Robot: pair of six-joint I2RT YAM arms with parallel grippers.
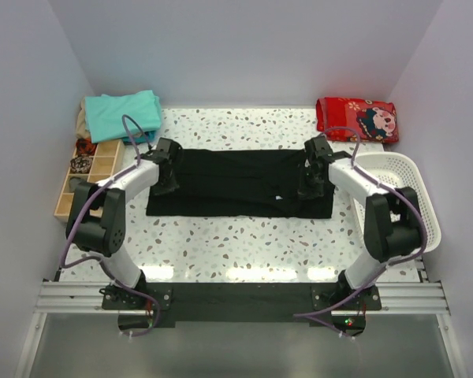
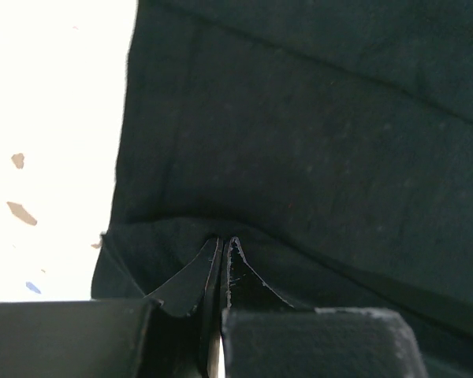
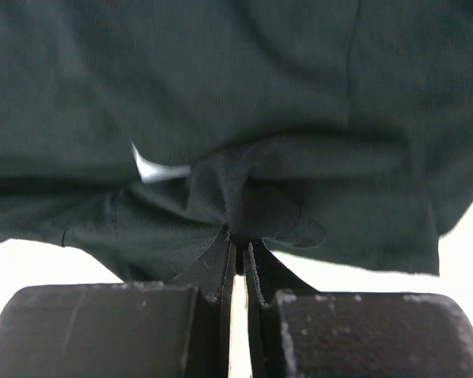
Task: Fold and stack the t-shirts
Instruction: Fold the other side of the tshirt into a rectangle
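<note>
Metal rail [image 1: 236,298] at the near edge, both arm bases bolted on it, left arm on the left. Speckled white table [image 1: 236,248] beyond.

Black t-shirt [image 1: 236,185] lies flat mid-table as a long band running left to right, folded over on itself. Small white patch [image 1: 277,197] shows near its near edge, right of centre.

Left gripper [image 1: 169,184] is down on the left end of the black t-shirt. In the left wrist view its fingers [image 2: 235,256] are pressed together with a ridge of black cloth pinched between the tips, and the shirt's left edge and bare table are just to the left.

Right gripper [image 1: 309,189] is down on the right end of the shirt. In the right wrist view the fingers [image 3: 252,256] are closed on a bunched fold of black cloth. The white patch [image 3: 158,169] sits just left of the pinch, with the shirt's edge and the table below it.

Teal t-shirts [image 1: 126,114] are folded in a stack at the far left corner, close to the black one.

Wooden tray [image 1: 87,169] with compartments stands along the left side, near the teal stack. White basket [image 1: 410,197] is at the right edge, beside the right arm. Red printed cloth [image 1: 356,118] lies folded at the far right corner.
</note>
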